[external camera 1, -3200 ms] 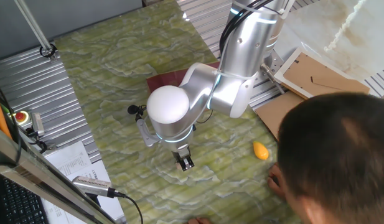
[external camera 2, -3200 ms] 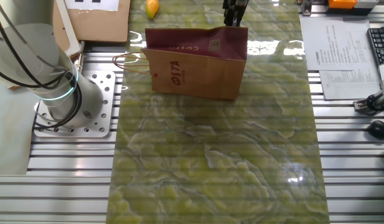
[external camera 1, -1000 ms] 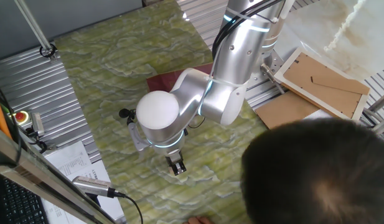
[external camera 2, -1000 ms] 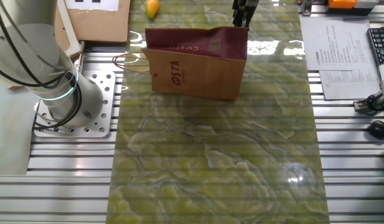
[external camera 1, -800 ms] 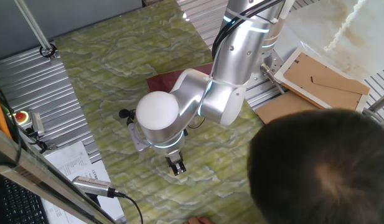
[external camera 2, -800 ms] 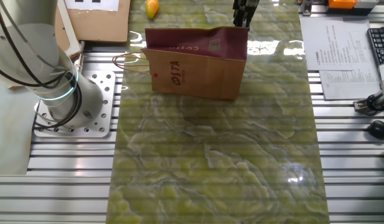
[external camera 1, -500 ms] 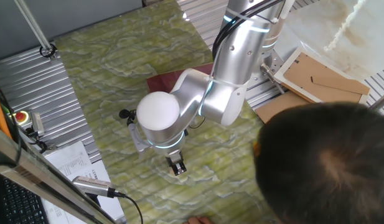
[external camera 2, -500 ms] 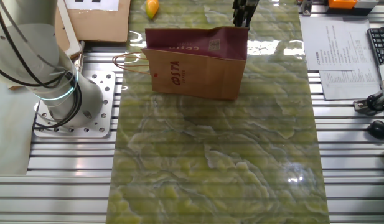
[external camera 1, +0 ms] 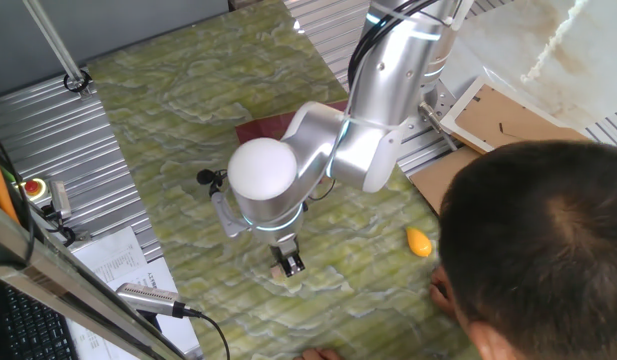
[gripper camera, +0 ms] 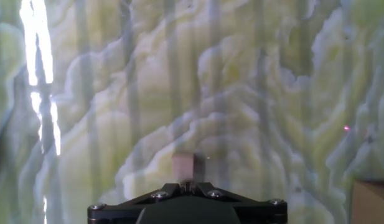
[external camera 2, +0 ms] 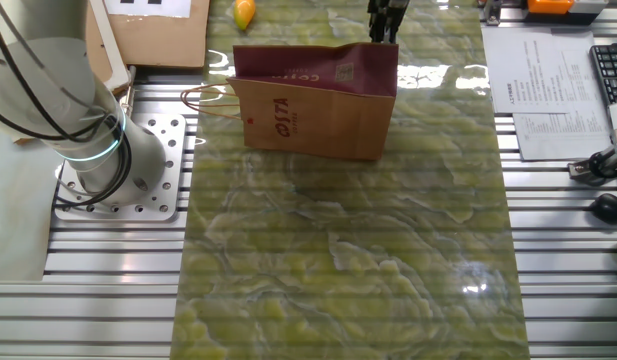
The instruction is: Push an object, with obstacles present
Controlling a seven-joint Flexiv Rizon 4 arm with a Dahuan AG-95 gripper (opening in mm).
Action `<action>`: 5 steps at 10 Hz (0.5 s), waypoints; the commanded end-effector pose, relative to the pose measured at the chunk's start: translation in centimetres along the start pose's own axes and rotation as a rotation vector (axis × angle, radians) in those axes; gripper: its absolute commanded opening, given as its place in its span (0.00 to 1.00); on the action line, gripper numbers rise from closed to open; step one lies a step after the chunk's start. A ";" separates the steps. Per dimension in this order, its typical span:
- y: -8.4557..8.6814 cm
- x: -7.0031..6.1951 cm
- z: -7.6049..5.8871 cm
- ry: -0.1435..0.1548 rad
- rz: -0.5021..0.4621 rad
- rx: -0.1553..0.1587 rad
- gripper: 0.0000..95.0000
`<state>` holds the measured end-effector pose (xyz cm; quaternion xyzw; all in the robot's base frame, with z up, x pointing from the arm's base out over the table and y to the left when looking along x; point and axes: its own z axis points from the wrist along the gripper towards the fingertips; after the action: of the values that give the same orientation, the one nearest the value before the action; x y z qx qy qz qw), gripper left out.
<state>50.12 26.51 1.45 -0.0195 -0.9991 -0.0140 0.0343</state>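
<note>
The tiny pale tan cube lies on the green marbled tabletop just ahead of my fingertips in the hand view. In one fixed view it sits at the left side of my gripper. My gripper points down at the table with its jaws together and nothing between them. It is touching or nearly touching the cube. The brown paper bag with the maroon band lies in front of the gripper in the other fixed view. The arm hides most of the bag in one fixed view.
An orange-yellow lump lies to the right of the gripper and also shows in the other fixed view. A person's head fills the lower right. A tan corner shows at the lower right of the hand view.
My gripper has shifted a little toward the orange lump's side, and the cube now shows beside the fingertips. The person's head has moved back, uncovering the orange lump.
</note>
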 end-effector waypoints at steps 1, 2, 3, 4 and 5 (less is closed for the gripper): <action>-0.1 -0.2 -0.1 0.001 -0.002 -0.004 0.00; -0.1 -0.3 -0.1 -0.001 -0.001 -0.005 0.00; -0.2 -0.7 -0.2 0.000 -0.001 -0.005 0.00; -0.3 -1.0 -0.2 0.000 -0.001 -0.004 0.00; -0.4 -1.5 0.1 -0.003 0.000 -0.005 0.00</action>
<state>51.63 26.05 1.31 -0.0198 -0.9991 -0.0174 0.0329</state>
